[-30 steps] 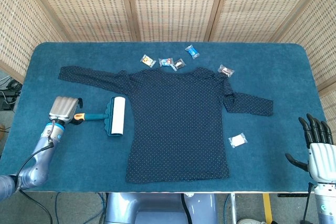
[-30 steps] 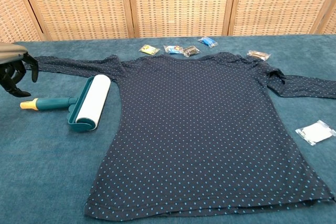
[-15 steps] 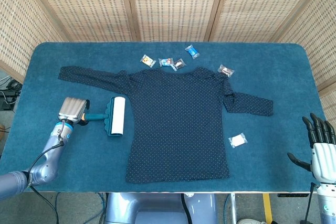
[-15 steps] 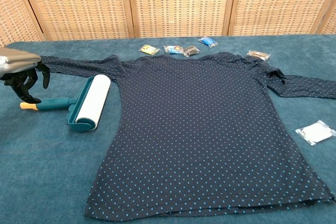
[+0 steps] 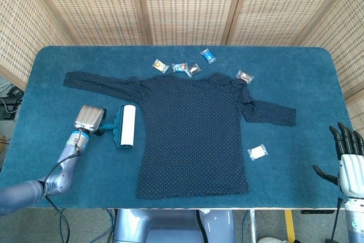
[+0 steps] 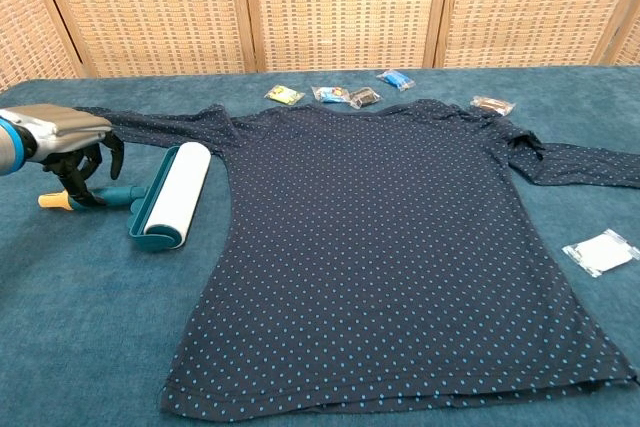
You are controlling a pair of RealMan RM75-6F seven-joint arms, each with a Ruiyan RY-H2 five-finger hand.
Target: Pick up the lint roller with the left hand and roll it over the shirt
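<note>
A lint roller (image 5: 125, 126) (image 6: 174, 194) with a white roll and a teal handle lies on the blue table, just left of the shirt. The dark dotted shirt (image 5: 193, 135) (image 6: 390, 247) is spread flat in the middle. My left hand (image 5: 90, 119) (image 6: 72, 140) hovers over the handle, fingers pointing down on either side of it and apart; the handle's yellow end (image 6: 49, 201) sticks out to the left. I see no closed grip. My right hand (image 5: 348, 156) stays off the table's near right corner with fingers spread and nothing in it.
Several small candy wrappers (image 5: 185, 68) (image 6: 345, 96) lie beyond the shirt's collar, one more (image 5: 245, 76) by the right shoulder. A white packet (image 5: 257, 152) (image 6: 599, 252) lies right of the shirt. Wicker screens (image 5: 182, 4) stand behind the table.
My left hand has moved right and lower, from beyond the handle's yellow end to directly over the handle. The roller and shirt have not moved. The right hand barely moved.
</note>
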